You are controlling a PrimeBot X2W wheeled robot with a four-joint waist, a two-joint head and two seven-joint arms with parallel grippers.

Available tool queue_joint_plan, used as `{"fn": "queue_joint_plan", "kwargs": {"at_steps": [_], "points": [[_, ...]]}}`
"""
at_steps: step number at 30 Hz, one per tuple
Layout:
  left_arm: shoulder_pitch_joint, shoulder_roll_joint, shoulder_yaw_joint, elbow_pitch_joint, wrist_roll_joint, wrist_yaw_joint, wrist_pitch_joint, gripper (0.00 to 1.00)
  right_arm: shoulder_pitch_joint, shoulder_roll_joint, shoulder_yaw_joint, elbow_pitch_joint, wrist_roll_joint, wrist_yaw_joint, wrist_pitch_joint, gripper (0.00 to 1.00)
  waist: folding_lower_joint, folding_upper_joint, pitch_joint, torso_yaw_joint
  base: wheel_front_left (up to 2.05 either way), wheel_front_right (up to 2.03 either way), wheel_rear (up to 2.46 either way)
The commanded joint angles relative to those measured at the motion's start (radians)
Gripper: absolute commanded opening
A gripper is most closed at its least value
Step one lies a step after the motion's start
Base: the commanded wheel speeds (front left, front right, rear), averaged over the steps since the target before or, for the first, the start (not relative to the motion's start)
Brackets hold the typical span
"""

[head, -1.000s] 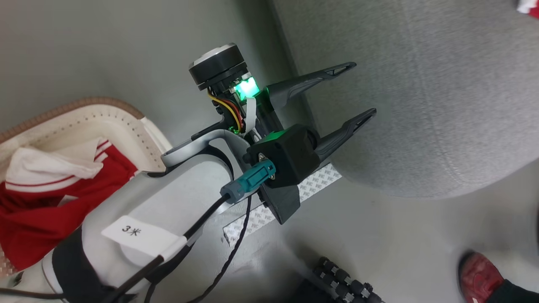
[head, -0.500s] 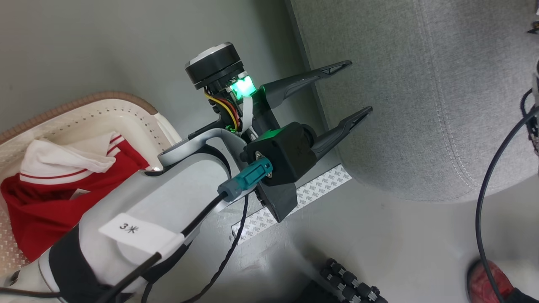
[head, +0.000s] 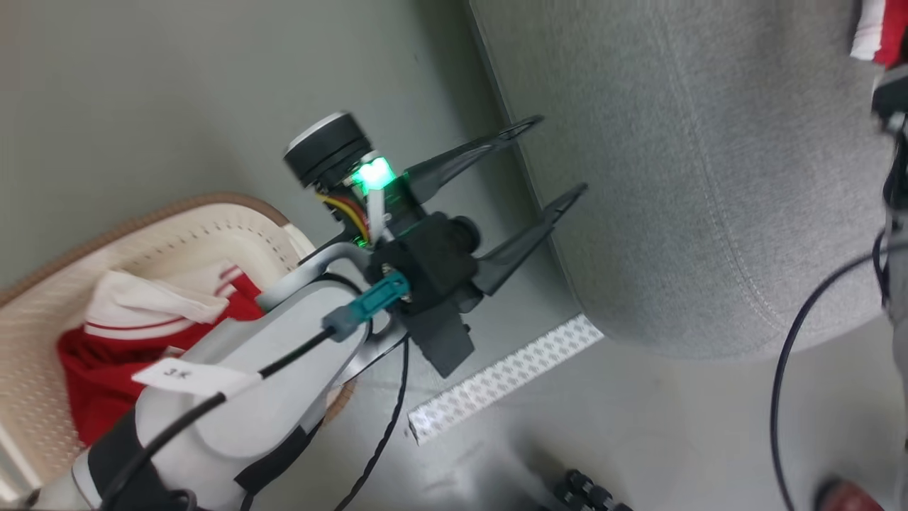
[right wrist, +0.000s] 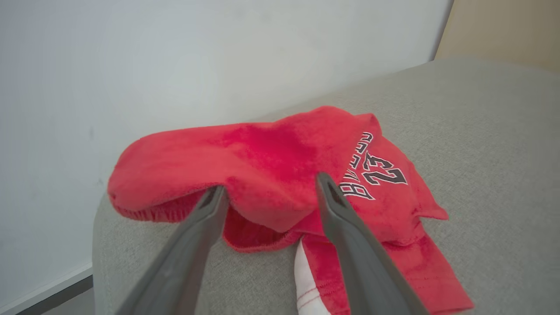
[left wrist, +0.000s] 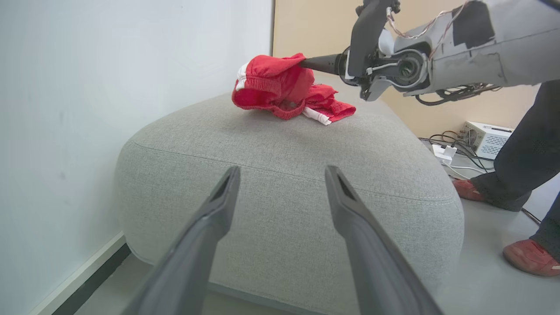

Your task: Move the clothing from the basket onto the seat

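The seat [left wrist: 393, 166] carries a crumpled piece of red clothing [left wrist: 280, 87] printed with 23 [right wrist: 380, 170]. My right gripper [right wrist: 270, 186] is open at it, and a fold of the red cloth bulges between the spread fingertips. More red and white clothing [head: 92, 369] lies in the basket [head: 213, 206] at the lower left. My left gripper [head: 553, 157] is open and empty, hanging over the floor between the basket and the seat's corner [head: 709, 177], pointing at the seat's side [left wrist: 282, 173].
A person stands right of the seat in dark trousers and red shoes [left wrist: 529, 258]. A white box [left wrist: 483, 138] with cables sits on the floor behind. A strip of patterned tape [head: 504, 376] marks the floor. A pale wall runs along the seat's left.
The head camera has shifted, so the basket shows more. A red and white edge of clothing and my right arm now show at the top right. My left gripper stays open.
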Motion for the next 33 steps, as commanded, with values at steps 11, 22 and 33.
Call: {"fn": "queue_joint_plan", "kwargs": {"at_steps": [11, 22, 33], "points": [[0.188, 0.011, 0.070, 0.088, -0.090, 0.109, -0.101, 1.00, 0.299, 0.091, 0.023, -0.234, -0.254, 0.000, -0.002, 1.00, 0.0002, 0.0000, -0.268, 0.137, 0.00, 0.00, 0.00], [0.474, 0.037, 0.221, 0.083, -0.190, 0.256, -0.132, 1.00, 0.505, 0.149, 0.254, -0.358, -0.253, 0.000, -0.001, 1.00, 0.0002, 0.0000, -0.483, 0.265, 0.00, 0.00, 0.00], [0.736, 0.015, 0.411, 0.014, -0.216, 0.323, -0.133, 1.00, 0.681, 0.172, 0.288, -0.455, -0.271, 0.000, -0.002, 1.00, 0.0002, 0.0000, -0.667, 0.342, 0.00, 0.00, 0.00]]}}
